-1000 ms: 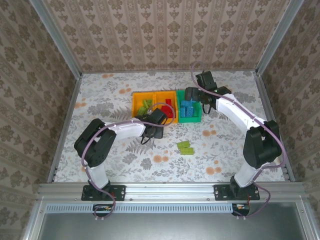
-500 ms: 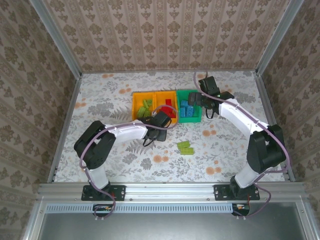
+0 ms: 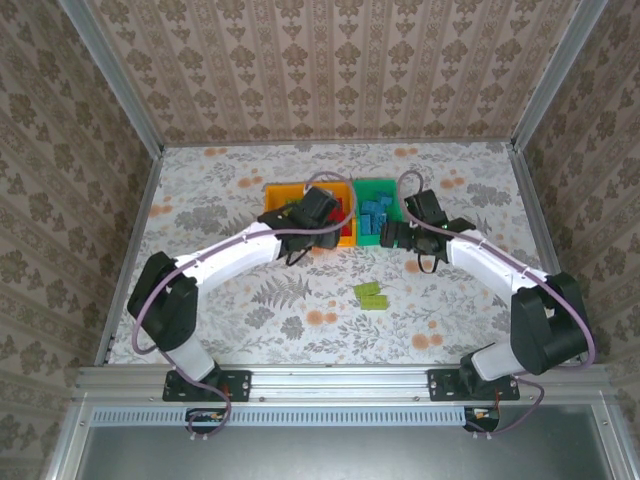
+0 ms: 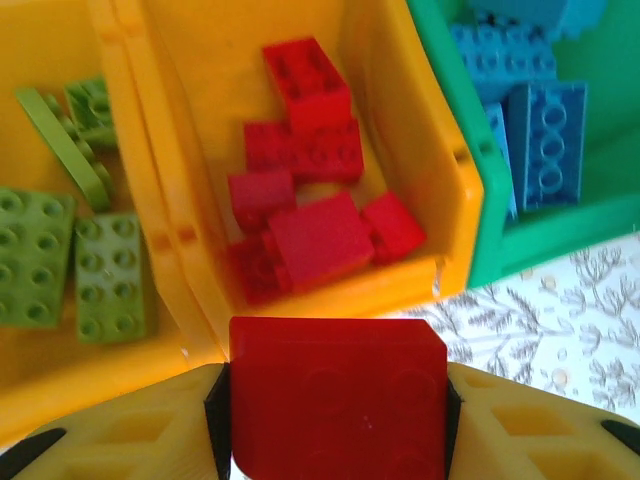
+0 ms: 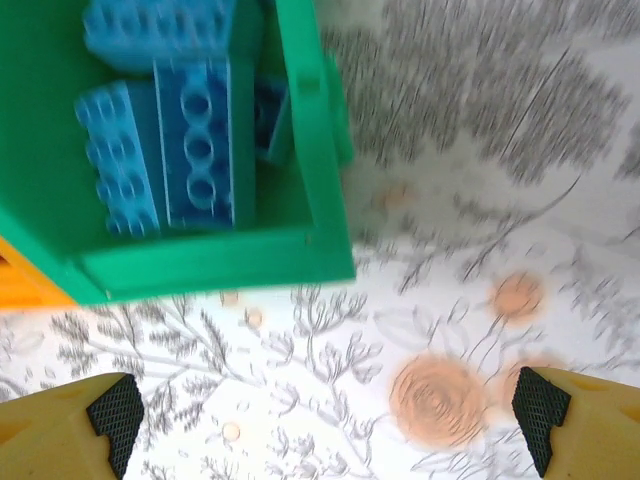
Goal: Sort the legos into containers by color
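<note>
My left gripper (image 4: 338,400) is shut on a red lego (image 4: 338,385), held just above the near wall of the middle orange container (image 4: 410,150), which holds several red legos (image 4: 310,200). From above, that gripper (image 3: 322,225) sits at the same container (image 3: 346,240). The left orange container (image 4: 50,60) holds lime green legos (image 4: 60,270). The green container (image 5: 320,150) holds blue legos (image 5: 190,140). My right gripper (image 5: 330,420) is open and empty over the bare table, just near and right of the green container (image 3: 372,184). Lime green legos (image 3: 371,295) lie loose on the table.
The three containers stand side by side at mid-table. The floral tablecloth (image 3: 220,200) is bounded by metal rails and patterned walls on the left, right and far sides. The loose green legos lie between the two arms, nearer than the containers.
My left arm has stretched away from the table in front of the containers to the middle one, carrying the red lego. My right gripper has drawn back from the green container toward the near side.
</note>
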Controlling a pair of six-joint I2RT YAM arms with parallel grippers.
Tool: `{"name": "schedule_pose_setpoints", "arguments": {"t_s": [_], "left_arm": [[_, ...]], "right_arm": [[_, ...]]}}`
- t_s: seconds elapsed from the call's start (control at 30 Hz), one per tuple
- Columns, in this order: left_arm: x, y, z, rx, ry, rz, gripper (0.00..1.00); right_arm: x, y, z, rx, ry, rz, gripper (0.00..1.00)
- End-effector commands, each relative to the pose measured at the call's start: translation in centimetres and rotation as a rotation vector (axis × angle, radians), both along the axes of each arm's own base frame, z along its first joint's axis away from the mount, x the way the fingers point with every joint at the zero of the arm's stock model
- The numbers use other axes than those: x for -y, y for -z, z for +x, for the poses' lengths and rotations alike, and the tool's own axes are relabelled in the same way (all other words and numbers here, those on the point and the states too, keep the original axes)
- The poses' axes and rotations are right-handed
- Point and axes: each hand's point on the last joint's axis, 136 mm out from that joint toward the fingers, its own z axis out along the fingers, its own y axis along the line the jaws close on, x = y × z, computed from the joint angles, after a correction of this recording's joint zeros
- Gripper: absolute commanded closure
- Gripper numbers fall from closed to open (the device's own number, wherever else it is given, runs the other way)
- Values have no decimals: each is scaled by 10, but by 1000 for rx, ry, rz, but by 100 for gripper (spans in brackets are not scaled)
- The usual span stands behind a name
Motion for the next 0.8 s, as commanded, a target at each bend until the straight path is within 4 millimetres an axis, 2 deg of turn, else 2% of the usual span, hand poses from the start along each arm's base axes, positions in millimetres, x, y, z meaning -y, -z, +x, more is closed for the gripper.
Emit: {"name": "schedule_pose_setpoints", "arguments": {"t_s": [0.0,0.2,0.43,0.57,0.77], "left_arm": [[-2,3,28,-7,21,27,49],[6,5,75,15,16,-33,49],[17,14,99,-14,20,-70,47],[17,21,104,-45,1,-104,40],[14,12,100,-46,-12,-133,16]], "right_arm": [[-29,14,-26,-37,-19,108,2],[-68,38,-59,-82,-133,84,0],[-88,45,-70,-107,-210,44,0],[-90,56,-74,-132,-229,-1,1],[-100,64,-75,-144,-271,-47,1]]}}
